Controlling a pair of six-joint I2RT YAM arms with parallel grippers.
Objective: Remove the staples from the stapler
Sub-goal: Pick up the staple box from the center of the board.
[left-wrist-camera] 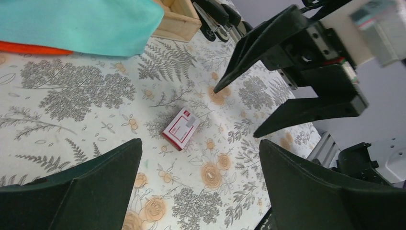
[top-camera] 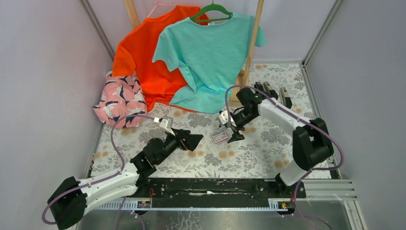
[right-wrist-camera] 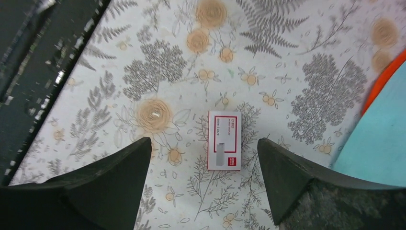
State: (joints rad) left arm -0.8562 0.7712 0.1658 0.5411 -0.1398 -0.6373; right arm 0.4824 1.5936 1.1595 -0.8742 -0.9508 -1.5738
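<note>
Both grippers hover open and empty over the flowered tablecloth. A small white-and-pink box [top-camera: 219,137] [left-wrist-camera: 181,128] [right-wrist-camera: 224,140] lies flat between them. My left gripper [top-camera: 194,139] [left-wrist-camera: 200,143] is just left of the box. My right gripper [top-camera: 235,138] [right-wrist-camera: 203,141] [left-wrist-camera: 235,113] is right above it, with the box between its fingers' lines. Three dark staplers [top-camera: 273,92] [left-wrist-camera: 215,19] lie at the back right by the wooden frame. A tiny silvery piece [right-wrist-camera: 155,114] [left-wrist-camera: 209,175] rests on an orange flower; I cannot tell whether it is staples.
A teal shirt [top-camera: 210,52] and an orange shirt [top-camera: 143,62] hang on a wooden rack [top-camera: 251,48] at the back. A pink patterned bundle [top-camera: 119,99] sits at the back left. A black rail [top-camera: 215,187] runs along the near edge. Grey walls close in on both sides.
</note>
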